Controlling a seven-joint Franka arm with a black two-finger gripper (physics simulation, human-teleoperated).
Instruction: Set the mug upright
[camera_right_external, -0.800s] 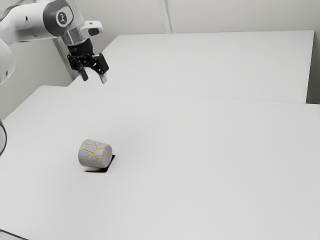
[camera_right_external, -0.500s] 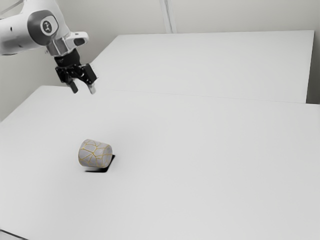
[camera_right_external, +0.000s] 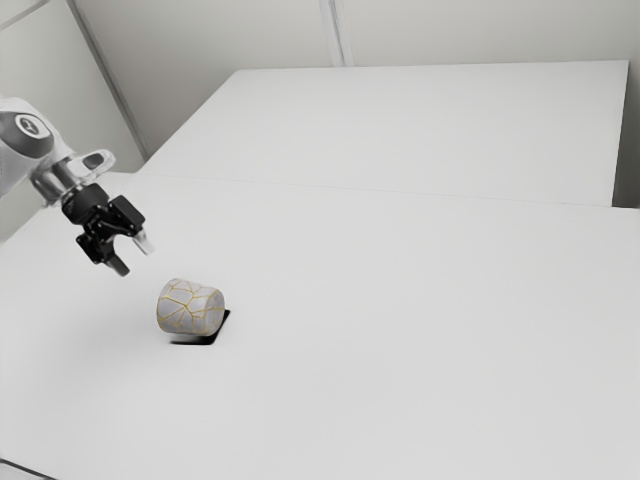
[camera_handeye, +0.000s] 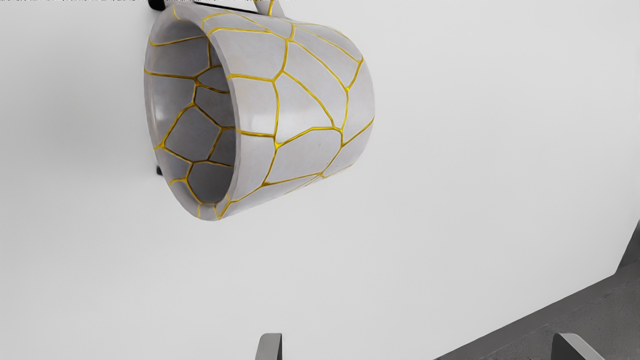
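The counter (camera_right_external: 420, 330) bears the mug (camera_right_external: 190, 307) on its side wall, mouth sideways, so it wants righting; its handle (camera_handeye: 270, 7) probably checks rolling. The claw's (camera_right_external: 133, 259) 2 fingers stand spread and empty, presumably leaving room for a grip. From the claw, the mug lies lower, near but apart, toward the exterior view's right.

There is one mug (camera_right_external: 188, 306), one robot arm (camera_right_external: 22, 155) and one claw (camera_right_external: 132, 259) with two fingers (camera_handeye: 270, 347).
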